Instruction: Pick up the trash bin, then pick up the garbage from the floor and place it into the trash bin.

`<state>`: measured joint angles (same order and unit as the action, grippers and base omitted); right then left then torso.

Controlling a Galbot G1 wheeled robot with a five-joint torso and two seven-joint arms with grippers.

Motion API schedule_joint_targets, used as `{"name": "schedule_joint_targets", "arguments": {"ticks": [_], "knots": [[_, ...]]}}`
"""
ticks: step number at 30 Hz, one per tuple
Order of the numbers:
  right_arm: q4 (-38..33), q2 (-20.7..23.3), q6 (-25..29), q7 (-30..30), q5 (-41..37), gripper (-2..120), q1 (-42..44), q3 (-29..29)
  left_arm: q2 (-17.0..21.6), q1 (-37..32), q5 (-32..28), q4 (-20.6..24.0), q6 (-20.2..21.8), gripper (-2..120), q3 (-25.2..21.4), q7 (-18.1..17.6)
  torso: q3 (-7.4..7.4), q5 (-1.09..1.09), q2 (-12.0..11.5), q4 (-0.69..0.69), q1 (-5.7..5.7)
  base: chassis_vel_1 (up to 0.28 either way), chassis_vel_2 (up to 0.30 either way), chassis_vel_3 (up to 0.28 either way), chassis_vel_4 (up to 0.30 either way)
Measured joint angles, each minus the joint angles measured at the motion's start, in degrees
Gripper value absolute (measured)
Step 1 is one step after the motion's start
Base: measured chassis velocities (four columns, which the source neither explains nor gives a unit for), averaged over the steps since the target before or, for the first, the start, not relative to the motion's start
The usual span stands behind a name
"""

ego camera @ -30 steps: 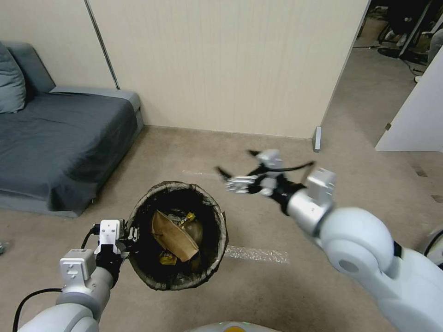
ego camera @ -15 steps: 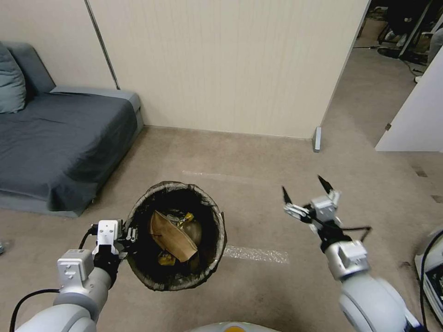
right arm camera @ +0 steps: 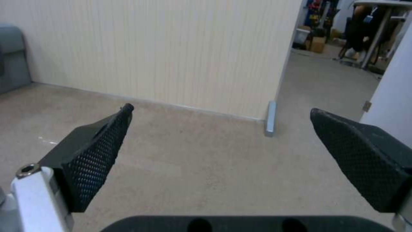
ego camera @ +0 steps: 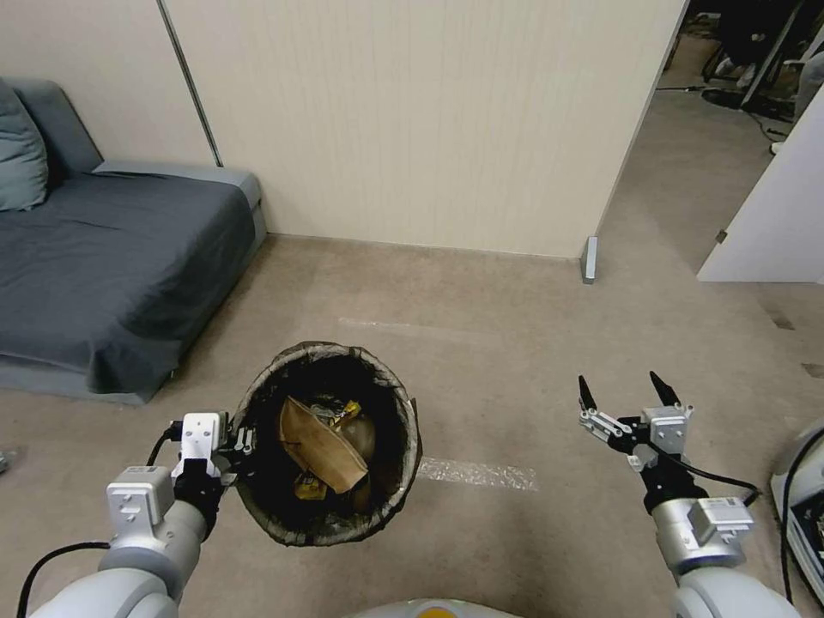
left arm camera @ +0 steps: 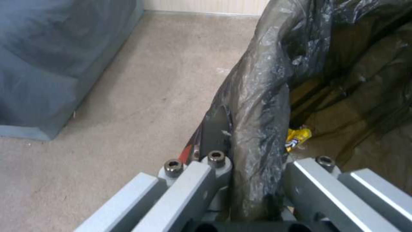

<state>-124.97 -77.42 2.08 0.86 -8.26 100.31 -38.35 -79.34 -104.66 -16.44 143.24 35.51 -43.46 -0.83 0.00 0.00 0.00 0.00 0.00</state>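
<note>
Now one trash bin [ego camera: 283, 525], left end effector [ego camera: 243, 442] clamping rim; right end effector [ego camera: 625, 396] spread.

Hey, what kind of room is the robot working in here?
Probably a lounge corner of an office: a grey sofa stands on beige carpet by a pale panelled partition wall, and office chairs show through the opening beyond it.
</note>
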Motion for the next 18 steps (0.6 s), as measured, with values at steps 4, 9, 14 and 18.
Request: {"name": "schedule_joint_targets", "arguments": {"ticks": [4,9,14,18], "knots": [[0.0,-0.1,-0.2,0.1,-0.2,100,-0.4,0.3,0.0,0.1,0.0,0.0,0.1,0,0.0,0.0,0.0,0.0,0.0,0.0,0.0,0.0,0.0,0.0,0.0],[0.1,0.0,-0.9,0.4,-0.2,100,-1.1,1.1,-0.3,0.2,0.0,0.0,0.1,0,0.0,0.0,0.0,0.0,0.0,0.0,0.0,0.035,0.035,0.045,0.03],[0.1,0.3,-2.0,0.6,-0.2,100,-1.7,1.9,-0.6,0.2,0.0,0.0,0.1,0,0.0,0.0,0.0,0.0,0.0,0.0,0.0,0.071,0.072,0.075,0.061],[0.1,0.3,-2.6,0.8,-0.2,100,-1.7,2.1,-0.8,0.1,0.1,0.0,0.1,0,0.0,0.0,0.0,0.0,0.0,0.0,0.0,0.086,0.08,0.085,0.081]]}}
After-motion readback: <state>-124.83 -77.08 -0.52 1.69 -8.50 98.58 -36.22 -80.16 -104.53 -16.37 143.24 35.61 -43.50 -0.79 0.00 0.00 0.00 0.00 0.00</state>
